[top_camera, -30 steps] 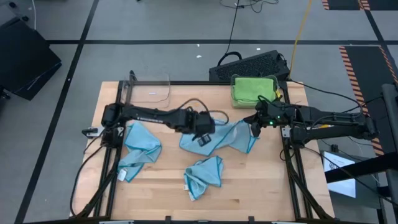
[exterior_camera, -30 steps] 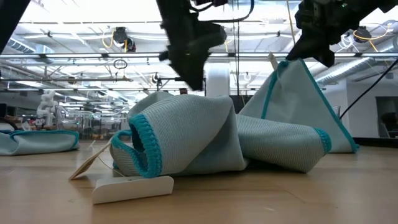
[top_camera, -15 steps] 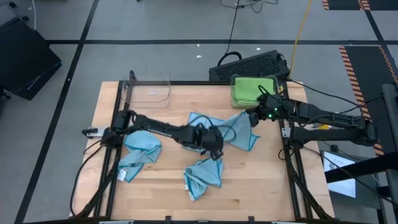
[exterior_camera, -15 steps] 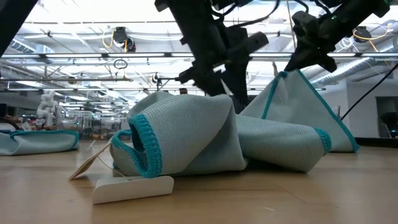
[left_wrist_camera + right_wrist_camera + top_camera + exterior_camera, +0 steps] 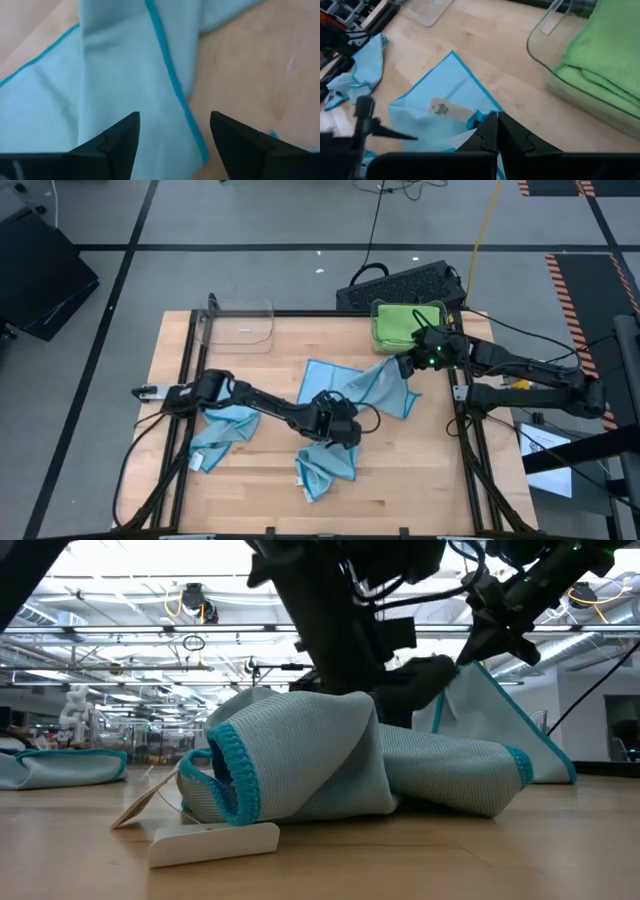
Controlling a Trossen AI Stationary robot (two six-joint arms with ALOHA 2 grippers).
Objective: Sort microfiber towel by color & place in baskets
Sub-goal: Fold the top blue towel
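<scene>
Three light-blue towels with teal hems lie on the wooden table. One lies crumpled near the front (image 5: 328, 463) (image 5: 290, 770), one lies at the left (image 5: 225, 425), and one is spread in the middle (image 5: 355, 388). My left gripper (image 5: 343, 435) (image 5: 172, 145) hangs open just over the middle towel's near edge, a hem between its fingers. My right gripper (image 5: 408, 366) (image 5: 495, 131) is shut on the middle towel. A green towel (image 5: 407, 321) lies in the right clear basket (image 5: 545, 55). The left clear basket (image 5: 240, 325) holds nothing. My right gripper pinches the middle towel's hemmed right edge (image 5: 479, 118) between its two fingers, slanting down from the table's right side. That edge is raised into a peak (image 5: 468, 670). The remainder of the towel slopes down and lies on the table.
A black case (image 5: 400, 283) sits beyond the table's far edge. A white tag (image 5: 215, 840) lies on the wood by the front towel. Bare wood shows at the near right (image 5: 420, 470) and between the two baskets (image 5: 320, 335).
My left gripper has moved down and toward the near edge, to just above the middle towel's near edge, and has opened. My right gripper has drawn the middle towel's edge toward the far side; the towel, bunched before, now lies spread out.
</scene>
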